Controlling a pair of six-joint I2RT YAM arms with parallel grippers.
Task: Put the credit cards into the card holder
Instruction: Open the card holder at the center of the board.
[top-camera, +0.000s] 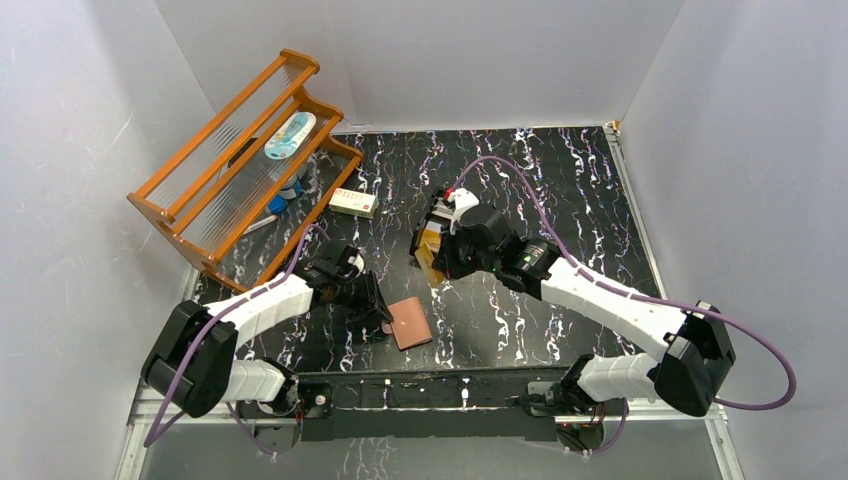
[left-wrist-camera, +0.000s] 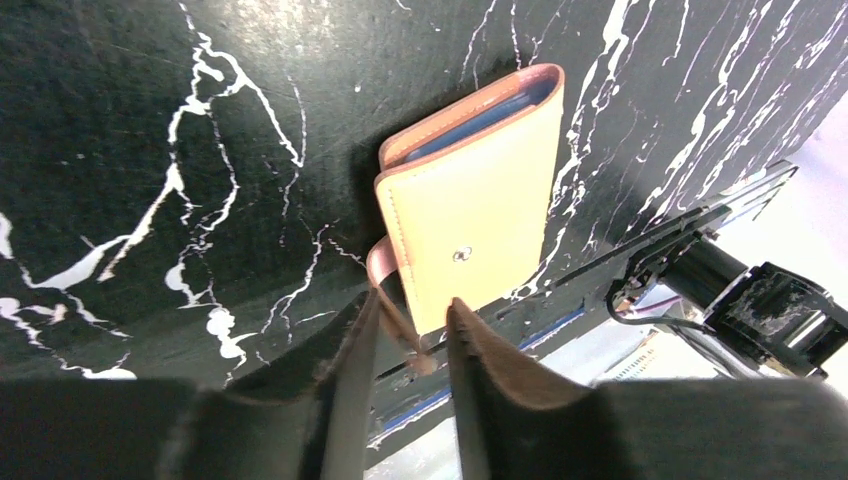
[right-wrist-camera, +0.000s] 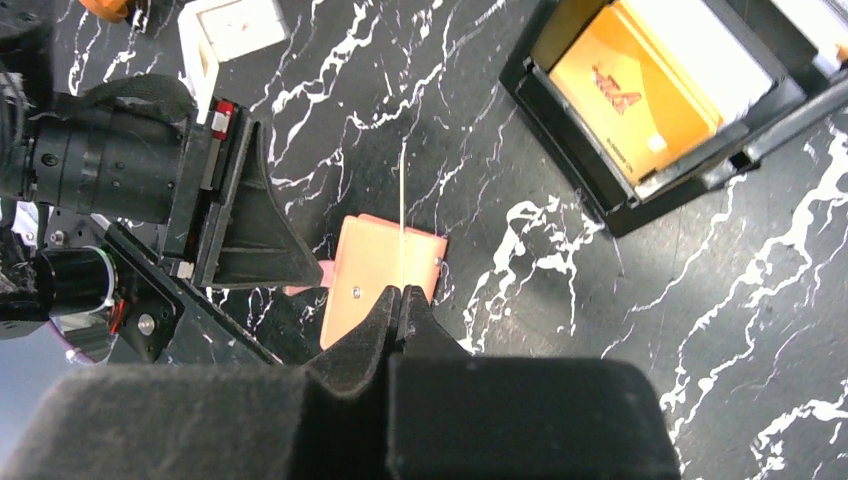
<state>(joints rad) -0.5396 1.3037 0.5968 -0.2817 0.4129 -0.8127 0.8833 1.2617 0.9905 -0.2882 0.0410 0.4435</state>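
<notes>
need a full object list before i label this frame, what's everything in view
card holder: one, salmon-brown, closed, near table edge
credit cards: several, gold-orange on top, white behind, in the tray
held card: one, seen edge-on, colour unclear, in right gripper
black tray: one, mid table
small box: one, white and red, by the rack
wooden rack: one, orange, far left, small items inside
table: one, black marbled
left gripper: open around the holder's snap tab
right gripper: shut on held card
</notes>
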